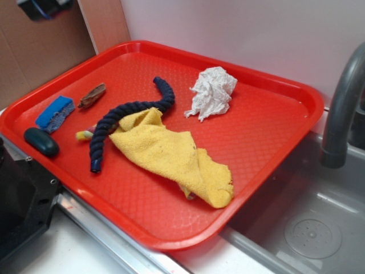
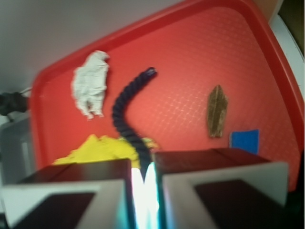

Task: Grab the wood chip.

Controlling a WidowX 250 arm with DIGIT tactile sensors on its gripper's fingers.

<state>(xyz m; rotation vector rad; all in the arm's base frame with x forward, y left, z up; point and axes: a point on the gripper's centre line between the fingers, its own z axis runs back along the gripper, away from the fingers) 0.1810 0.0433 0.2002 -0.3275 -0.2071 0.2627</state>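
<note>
The wood chip (image 1: 92, 95), a small brown sliver, lies flat near the far left corner of the red tray (image 1: 256, 131), just behind the blue sponge (image 1: 55, 113). In the wrist view the wood chip (image 2: 217, 118) lies ahead and to the right, apart from the gripper, with the sponge (image 2: 244, 141) beside it. My gripper (image 2: 145, 167) hangs above the tray with its jaws pressed almost together and nothing between them. Only a dark part of the arm (image 1: 43, 7) shows at the exterior view's top left edge.
A dark blue rope (image 1: 122, 117) curves over a yellow cloth (image 1: 171, 154) mid-tray. Crumpled white paper (image 1: 212, 91) sits at the back. A dark teal oval object (image 1: 41, 141) lies by the sponge. A grey faucet (image 1: 342, 108) and sink (image 1: 308, 228) are at the right.
</note>
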